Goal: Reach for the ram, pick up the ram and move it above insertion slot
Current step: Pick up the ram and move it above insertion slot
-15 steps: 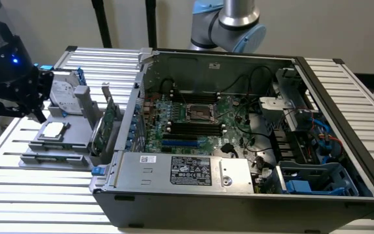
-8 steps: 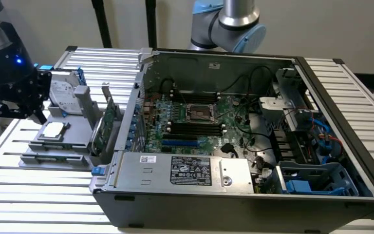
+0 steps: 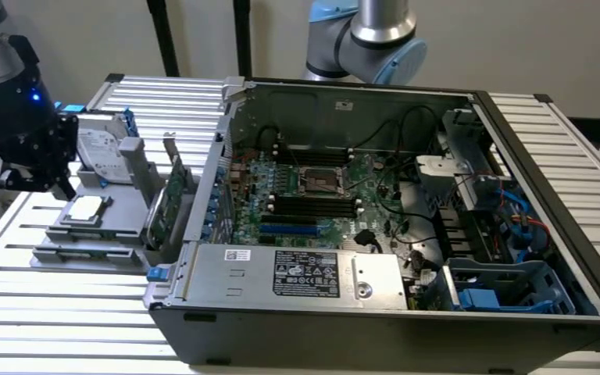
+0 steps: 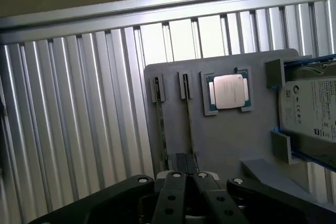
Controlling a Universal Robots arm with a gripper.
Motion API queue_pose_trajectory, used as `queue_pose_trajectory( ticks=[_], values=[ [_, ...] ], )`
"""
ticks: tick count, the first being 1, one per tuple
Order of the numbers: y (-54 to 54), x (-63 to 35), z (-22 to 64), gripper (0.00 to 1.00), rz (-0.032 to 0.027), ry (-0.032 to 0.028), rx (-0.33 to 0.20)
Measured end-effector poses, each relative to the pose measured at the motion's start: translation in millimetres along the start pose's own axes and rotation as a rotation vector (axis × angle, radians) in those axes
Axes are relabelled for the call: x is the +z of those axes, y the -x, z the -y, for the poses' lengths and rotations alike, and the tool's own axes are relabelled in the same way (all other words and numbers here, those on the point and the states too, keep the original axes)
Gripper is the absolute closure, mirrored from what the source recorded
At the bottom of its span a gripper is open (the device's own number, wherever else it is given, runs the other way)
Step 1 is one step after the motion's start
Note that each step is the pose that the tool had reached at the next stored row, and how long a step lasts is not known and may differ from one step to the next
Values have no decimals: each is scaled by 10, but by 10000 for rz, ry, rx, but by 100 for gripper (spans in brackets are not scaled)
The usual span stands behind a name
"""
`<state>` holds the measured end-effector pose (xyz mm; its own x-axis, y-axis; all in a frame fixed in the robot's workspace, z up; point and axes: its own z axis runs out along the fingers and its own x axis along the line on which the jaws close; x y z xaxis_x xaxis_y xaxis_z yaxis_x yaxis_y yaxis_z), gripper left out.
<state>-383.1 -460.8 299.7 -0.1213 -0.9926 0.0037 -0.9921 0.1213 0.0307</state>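
A flat grey plastic tray [image 4: 220, 140] on the ribbed aluminium counter [image 4: 79, 129] holds a square, metal-capped processor [image 4: 228, 92] in a recess and a hard drive [image 4: 310, 108] in a walled bay. Two thin sticks stand on edge in narrow grooves. The ram [image 4: 188, 119] sits nearer the processor, with a second stick [image 4: 160, 124] beside it. The black fingers [image 4: 176, 198] are pressed together and hold nothing, their tips in line with the ram's near end.
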Motion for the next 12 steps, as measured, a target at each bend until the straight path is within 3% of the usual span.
queue_pose_trajectory(
  ticks=[4,8,12],
  values=[
    [0,4,0,89,-17,-38,-708],
    [-18,4,3,89,-20,-57,-882],
    [-28,17,6,76,-17,-60,-882]
  ],
)
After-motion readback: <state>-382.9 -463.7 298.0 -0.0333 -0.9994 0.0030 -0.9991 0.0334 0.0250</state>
